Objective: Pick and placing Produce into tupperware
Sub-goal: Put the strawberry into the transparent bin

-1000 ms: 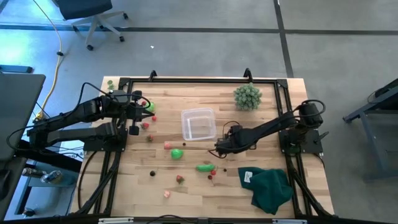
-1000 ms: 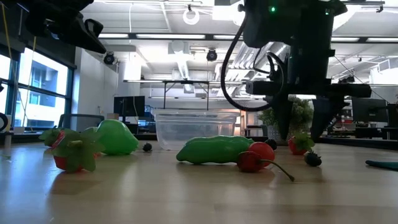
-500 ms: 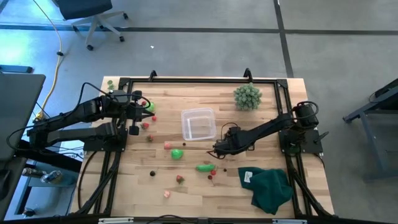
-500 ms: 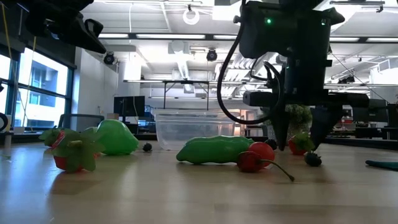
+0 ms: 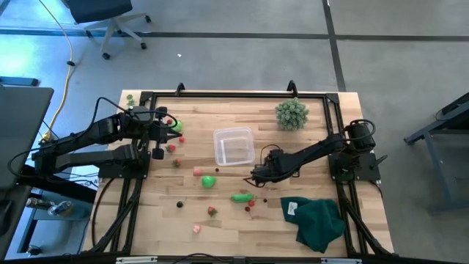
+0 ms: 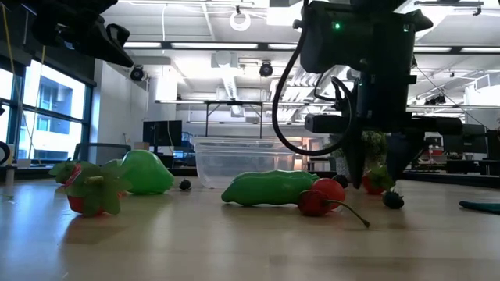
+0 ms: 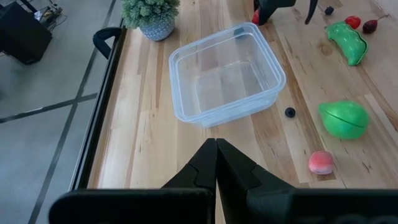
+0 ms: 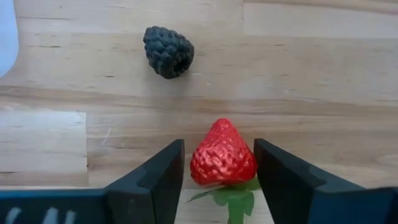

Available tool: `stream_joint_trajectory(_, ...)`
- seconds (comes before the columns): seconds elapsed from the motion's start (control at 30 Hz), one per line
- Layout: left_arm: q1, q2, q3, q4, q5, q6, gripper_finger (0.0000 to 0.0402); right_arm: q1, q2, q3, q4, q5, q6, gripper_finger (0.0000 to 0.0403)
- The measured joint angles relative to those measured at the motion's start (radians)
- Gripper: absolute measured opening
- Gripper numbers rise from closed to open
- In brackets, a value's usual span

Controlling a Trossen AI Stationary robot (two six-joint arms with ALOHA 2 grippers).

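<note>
The wooden table (image 5: pixel 308 147) carries the clear tupperware (image 5: pixel 234 146) near its middle, sitting empty and square on the boards. A dark green cloth (image 5: pixel 318 221) is bunched at the near right corner, and a spiky bushy ball (image 5: pixel 291 114) stands toward the far edge.

The right gripper (image 8: pixel 219 163) is down at the table surface just beside the tupperware's near right corner. Its two fingers (image 8: pixel 158 174) stand on either side of a red strawberry (image 8: pixel 222 154), with a thin gap on each side as far as I can see from the wrist view; they are narrow around it, not yet pressed onto it. A dark blackberry (image 8: pixel 168 51) lies on the wood just beyond the strawberry, apart from it and outside the fingers.

The left gripper (image 7: pixel 216 163) hangs over the left side of the table, fingers pressed together and empty, well apart from the tupperware.

Scattered in front of the container are a green elongated piece (image 5: pixel 241 196), a green ball (image 5: pixel 209 181), a pink piece (image 5: pixel 197 171) and a cherry (image 6: pixel 319 198), all lying loose on the table.
</note>
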Motion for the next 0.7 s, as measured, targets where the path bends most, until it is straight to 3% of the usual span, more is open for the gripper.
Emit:
stream_joint_trajectory(0.3,0.0,0.0,0.0,0.0,0.0,0.0,0.0001,0.0,-0.001,0.0,0.004,-0.001,0.0,0.0138)
stream_joint_trajectory(0.7,0.0,0.0,0.0,0.0,0.0,0.0,0.0001,0.007,-0.002,0.0,0.012,0.028,-0.019,0.0138)
